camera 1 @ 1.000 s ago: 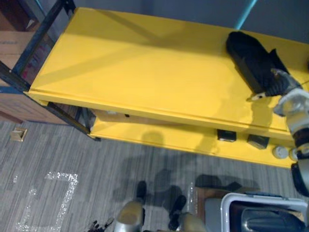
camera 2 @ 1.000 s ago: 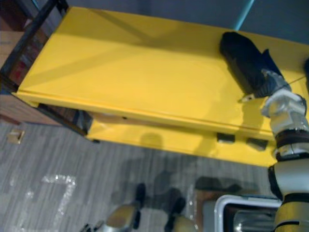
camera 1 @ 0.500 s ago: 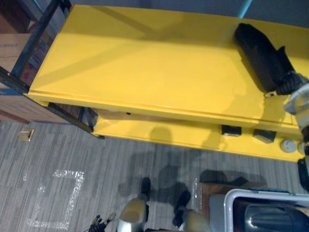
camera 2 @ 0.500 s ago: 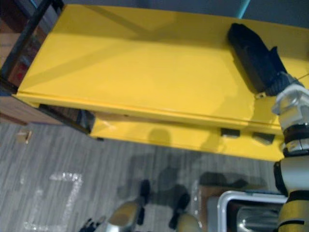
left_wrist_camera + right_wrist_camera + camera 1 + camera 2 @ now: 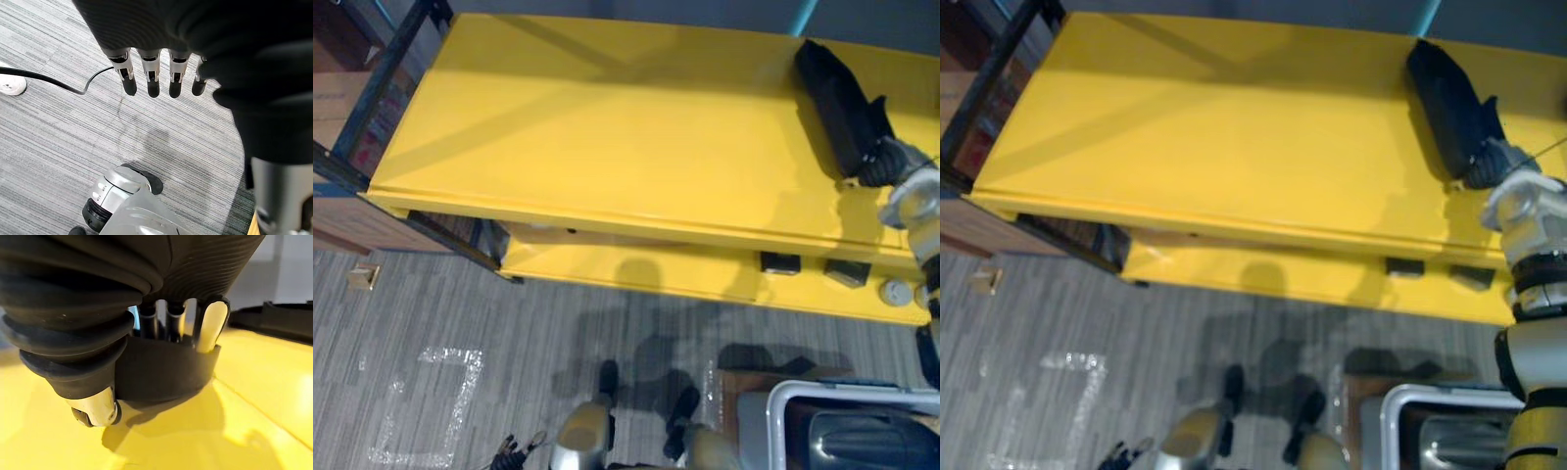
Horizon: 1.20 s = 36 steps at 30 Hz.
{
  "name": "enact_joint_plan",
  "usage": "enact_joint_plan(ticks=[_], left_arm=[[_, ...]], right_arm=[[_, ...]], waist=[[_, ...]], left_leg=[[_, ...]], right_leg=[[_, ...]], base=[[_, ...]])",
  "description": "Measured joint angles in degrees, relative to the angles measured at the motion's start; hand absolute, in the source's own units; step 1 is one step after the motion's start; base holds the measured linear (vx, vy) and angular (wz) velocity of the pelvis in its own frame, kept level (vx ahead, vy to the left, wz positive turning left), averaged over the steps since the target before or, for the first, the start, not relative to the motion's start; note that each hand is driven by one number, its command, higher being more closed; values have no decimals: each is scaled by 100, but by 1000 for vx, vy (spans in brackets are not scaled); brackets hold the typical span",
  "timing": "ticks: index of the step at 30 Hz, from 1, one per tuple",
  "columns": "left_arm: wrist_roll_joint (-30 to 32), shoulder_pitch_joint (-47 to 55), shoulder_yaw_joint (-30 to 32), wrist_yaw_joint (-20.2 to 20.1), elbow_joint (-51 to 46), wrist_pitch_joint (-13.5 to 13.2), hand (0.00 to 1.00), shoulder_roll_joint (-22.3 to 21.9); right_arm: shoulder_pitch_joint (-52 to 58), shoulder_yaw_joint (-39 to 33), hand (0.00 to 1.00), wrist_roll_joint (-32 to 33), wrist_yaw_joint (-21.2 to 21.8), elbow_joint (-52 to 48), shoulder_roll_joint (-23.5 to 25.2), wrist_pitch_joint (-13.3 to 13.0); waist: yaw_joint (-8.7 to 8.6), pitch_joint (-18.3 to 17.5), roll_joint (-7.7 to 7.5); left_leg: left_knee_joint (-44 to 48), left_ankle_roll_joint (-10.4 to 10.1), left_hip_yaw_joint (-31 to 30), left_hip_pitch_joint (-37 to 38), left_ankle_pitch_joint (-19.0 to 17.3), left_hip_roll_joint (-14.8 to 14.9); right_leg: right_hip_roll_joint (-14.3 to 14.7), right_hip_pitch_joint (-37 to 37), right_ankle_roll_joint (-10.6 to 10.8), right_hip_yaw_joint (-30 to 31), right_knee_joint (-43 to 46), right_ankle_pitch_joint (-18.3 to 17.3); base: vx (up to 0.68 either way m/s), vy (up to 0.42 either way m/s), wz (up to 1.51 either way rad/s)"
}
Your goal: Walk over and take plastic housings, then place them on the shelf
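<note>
A long black plastic housing point(image 5: 837, 98) lies on the yellow top shelf point(image 5: 607, 127) near its right end. My right hand point(image 5: 893, 164) is at the housing's near end. In the right wrist view its fingers point(image 5: 211, 325) curl over the housing's dark wall point(image 5: 166, 369) and its thumb sits low outside that wall, so the hand is shut on the housing, which rests on the shelf. My left hand point(image 5: 151, 73) hangs over the grey floor with straight fingers and holds nothing.
A second dark housing point(image 5: 281, 318) lies further along the top shelf. The lower shelf carries two small black boxes point(image 5: 780, 262) and white round parts point(image 5: 894, 292). A white-rimmed bin point(image 5: 783, 401) holding a dark housing stands at the lower right. Cardboard boxes point(image 5: 342, 98) stand left.
The right hand's fingers have curled onto the housing's near end, and the housing has slid a little further back and right on the shelf. The camera has shifted slightly.
</note>
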Motion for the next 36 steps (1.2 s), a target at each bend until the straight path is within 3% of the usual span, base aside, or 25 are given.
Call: enact_joint_plan(ticks=[8,11,13,17,23,28,31,36], left_arm=[[1,0,0,-1,60,-11,0,0],[5,-11,-2,-2,63,-16,0,-1],[6,-23,-19,1,75,-16,0,-2],[5,-57,-80,7,108,-22,0,-2],[3,-165,-211,35,283,-26,0,-45],[3,-196,-209,39,280,-37,0,-46],[3,-196,-209,38,282,-40,0,-46],[4,-196,-200,34,281,-55,0,-43]], right_arm=[[-1,31,100,138,-117,-257,38,6],[1,32,100,190,-100,-226,204,177],[0,32,100,240,-28,-162,358,502],[-9,20,100,312,37,-121,554,908],[-35,-29,100,371,40,52,790,1105],[-37,-23,100,-50,49,71,850,955],[-47,3,100,-506,-71,89,850,706],[-155,265,100,-1174,-616,118,824,170]], waist=[[38,-20,25],[100,-39,57],[143,-45,68],[149,-71,69],[156,-185,53],[159,-217,52],[160,-218,51],[140,-231,28]], left_leg=[[1,0,-4,11,1,-1],[1,-1,-3,22,1,0],[1,-2,-5,37,3,-1],[1,-2,-19,86,3,-4],[0,-6,-16,85,5,4],[0,-17,-19,84,13,16],[-1,-27,-34,72,20,30],[0,-60,-149,8,46,49]], right_leg=[[0,12,1,-2,-1,2],[1,23,1,-2,0,2],[0,40,2,-4,-1,3],[0,110,2,-25,-18,3],[8,110,5,-23,-23,8],[21,110,0,-24,-25,12],[37,111,-7,-40,-37,17],[70,122,-15,-150,-82,23]], base=[[0,0,0],[0,0,0],[0,0,0],[0,0,0],[0,0,0],[0,0,0],[-2,-5,1],[2,-16,10]])
